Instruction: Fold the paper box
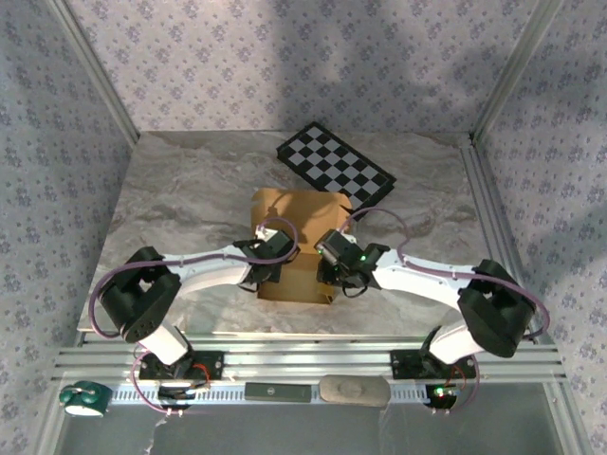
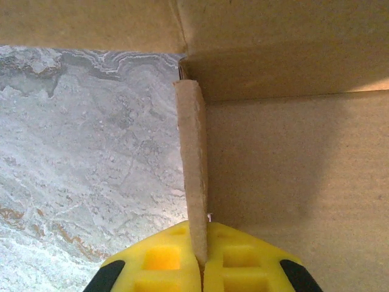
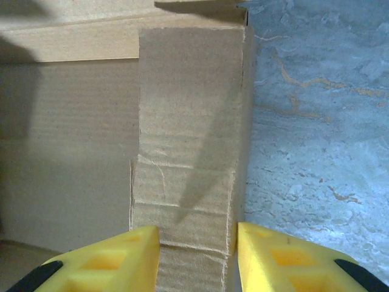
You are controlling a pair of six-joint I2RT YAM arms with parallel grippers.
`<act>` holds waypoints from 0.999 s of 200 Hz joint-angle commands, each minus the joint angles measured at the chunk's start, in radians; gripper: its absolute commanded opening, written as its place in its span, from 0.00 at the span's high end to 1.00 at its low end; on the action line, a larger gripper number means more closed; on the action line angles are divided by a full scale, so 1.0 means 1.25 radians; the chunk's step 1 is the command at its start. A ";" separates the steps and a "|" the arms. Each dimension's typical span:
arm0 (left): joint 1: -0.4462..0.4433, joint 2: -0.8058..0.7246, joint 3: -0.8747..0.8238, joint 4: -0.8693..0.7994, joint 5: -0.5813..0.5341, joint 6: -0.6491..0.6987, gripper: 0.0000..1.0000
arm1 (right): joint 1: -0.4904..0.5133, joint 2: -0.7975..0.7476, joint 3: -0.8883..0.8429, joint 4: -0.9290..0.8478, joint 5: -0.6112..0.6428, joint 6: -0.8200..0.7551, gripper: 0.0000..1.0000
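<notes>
Cardboard may buckle if the right hand [image 3: 197,234], astride a flap [image 3: 188,121] with grip unclear, squeezes while the left hand [image 2: 200,236] clamps the paper box [image 2: 292,170].

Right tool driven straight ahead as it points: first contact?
The paper box: its flap sits between the fingers of the right tool. Straight on, the tool would likely meet the folded wall beyond it; depth is unclear.

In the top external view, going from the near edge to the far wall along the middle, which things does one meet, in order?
aluminium rail → paper box → checkered board → wallpapered wall
</notes>
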 commanded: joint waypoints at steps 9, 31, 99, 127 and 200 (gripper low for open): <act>-0.007 -0.022 -0.029 0.040 -0.031 0.003 1.00 | 0.017 0.022 0.029 -0.069 0.050 -0.024 0.61; -0.018 -0.027 -0.046 0.070 -0.038 0.003 1.00 | 0.031 0.032 0.044 -0.076 0.059 -0.027 0.61; -0.019 0.007 -0.027 0.054 -0.043 -0.009 1.00 | 0.068 0.044 0.085 -0.130 0.097 -0.035 0.61; -0.019 0.016 -0.011 0.041 -0.042 -0.006 1.00 | 0.068 0.049 0.077 -0.146 0.118 -0.036 0.66; -0.019 -0.102 -0.024 0.018 -0.008 -0.006 0.71 | 0.054 0.049 0.046 -0.102 0.111 -0.034 0.71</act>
